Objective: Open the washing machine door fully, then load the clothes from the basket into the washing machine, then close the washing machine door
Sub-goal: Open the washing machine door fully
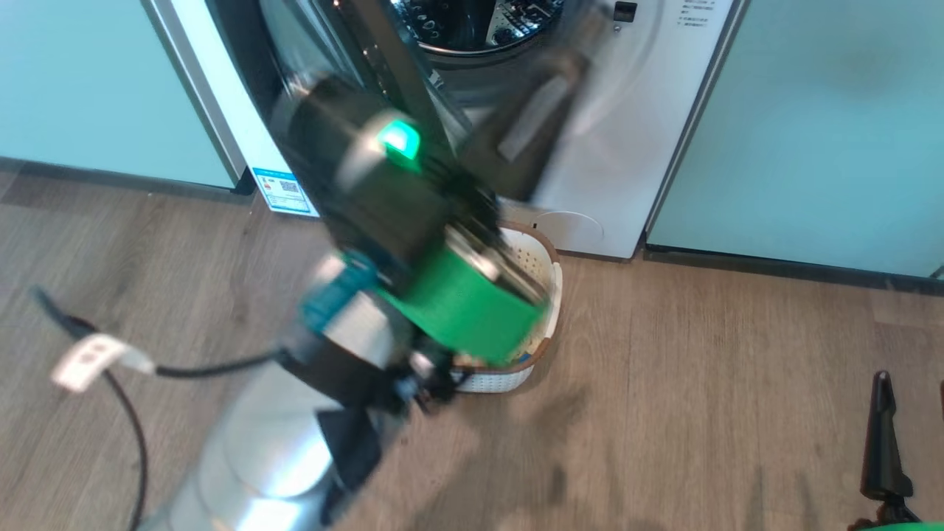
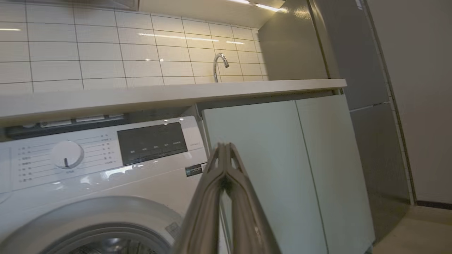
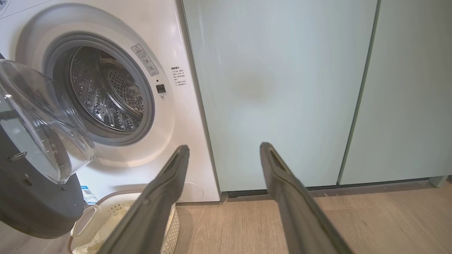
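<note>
The white washing machine (image 3: pixel 183 116) stands with its steel drum (image 3: pixel 106 95) exposed. The washing machine door (image 3: pixel 39 127), black-rimmed with a clear glass dome, hangs open at the left. Below it on the floor sits the white basket (image 3: pixel 88 218) with its brown rim (image 1: pixel 549 251), and some pale clothes (image 3: pixel 106 231) lie inside. My left gripper (image 2: pixel 224 147) is shut on nothing, raised in front of the machine's upper right corner. In the head view the left gripper (image 1: pixel 546 118) is blurred and its arm covers most of the basket. My right gripper (image 3: pixel 224 148) is open and empty, low at the right (image 1: pixel 912 387).
Pale-green cabinet doors (image 3: pixel 282 88) flank the machine on both sides. A countertop (image 2: pixel 176 93) with a tap (image 2: pixel 219 65) runs above it. A black cable with a white tag (image 1: pixel 92 358) hangs from my left arm above the wooden floor (image 1: pixel 700 413) at the left.
</note>
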